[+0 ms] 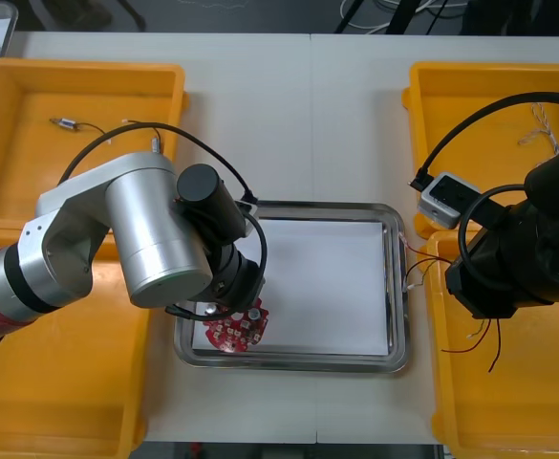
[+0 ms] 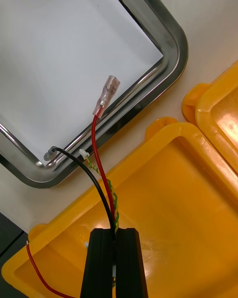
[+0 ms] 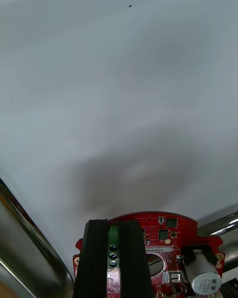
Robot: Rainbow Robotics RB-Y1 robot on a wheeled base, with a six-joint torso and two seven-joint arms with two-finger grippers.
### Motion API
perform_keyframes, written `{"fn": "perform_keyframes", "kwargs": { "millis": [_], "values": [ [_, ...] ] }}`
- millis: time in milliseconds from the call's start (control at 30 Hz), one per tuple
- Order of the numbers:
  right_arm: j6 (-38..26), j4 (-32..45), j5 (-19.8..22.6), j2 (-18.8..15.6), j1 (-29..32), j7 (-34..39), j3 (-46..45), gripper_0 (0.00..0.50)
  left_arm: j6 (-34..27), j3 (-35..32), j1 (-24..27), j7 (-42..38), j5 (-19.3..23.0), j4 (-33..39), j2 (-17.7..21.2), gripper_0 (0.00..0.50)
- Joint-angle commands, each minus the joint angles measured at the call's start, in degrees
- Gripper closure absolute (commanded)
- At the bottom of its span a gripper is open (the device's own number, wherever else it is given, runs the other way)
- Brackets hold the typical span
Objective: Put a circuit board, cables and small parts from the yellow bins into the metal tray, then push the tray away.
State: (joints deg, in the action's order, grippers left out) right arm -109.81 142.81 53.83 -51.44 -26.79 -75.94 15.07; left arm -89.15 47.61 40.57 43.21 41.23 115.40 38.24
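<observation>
1. The tray (image 1: pixel 398 287) sits at the middle of the table (image 1: pixel 298 115), between two bins (image 1: pixel 78 76) on the left and two on the right.
2. The circuit board (image 1: pixel 233 330) is in the tray's near left corner, gripped between the fingers of the left end effector (image 3: pixel 113 226).
3. The right end effector (image 2: pixel 115 236) is above the near right bin (image 1: pixel 451 411), just beside the tray's right rim.
4. The cables (image 2: pixel 101 171) clamped in it reach across that bin's wall to the tray's rim.
</observation>
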Motion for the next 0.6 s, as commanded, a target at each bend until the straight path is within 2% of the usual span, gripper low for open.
{"fn": "perform_keyframes", "kwargs": {
  "millis": [33,200,567,600],
  "values": [
    [-0.2,0.8,0.5,-1.3,-1.4,2.4,0.5,0.5,2.2,2.4,2.1,-5.3,-1.6,-1.5,-1.2,0.5],
    [-0.2,0.8,0.4,-1.3,-1.4,2.4,0.5,0.5,4.2,3.4,2.2,-5.3,-2.6,-3.2,-1.5,0.5],
    [-0.2,0.8,0.5,-1.4,-1.4,2.4,0.5,0.5,4.3,3.7,2.1,-5.6,-2.9,-3.4,-1.5,0.498],
    [-0.2,0.8,0.5,-1.3,-1.4,2.3,0.5,0.5,4.3,3.6,2.1,-5.7,-2.9,-3.5,-1.5,0.472]
  ]
}}
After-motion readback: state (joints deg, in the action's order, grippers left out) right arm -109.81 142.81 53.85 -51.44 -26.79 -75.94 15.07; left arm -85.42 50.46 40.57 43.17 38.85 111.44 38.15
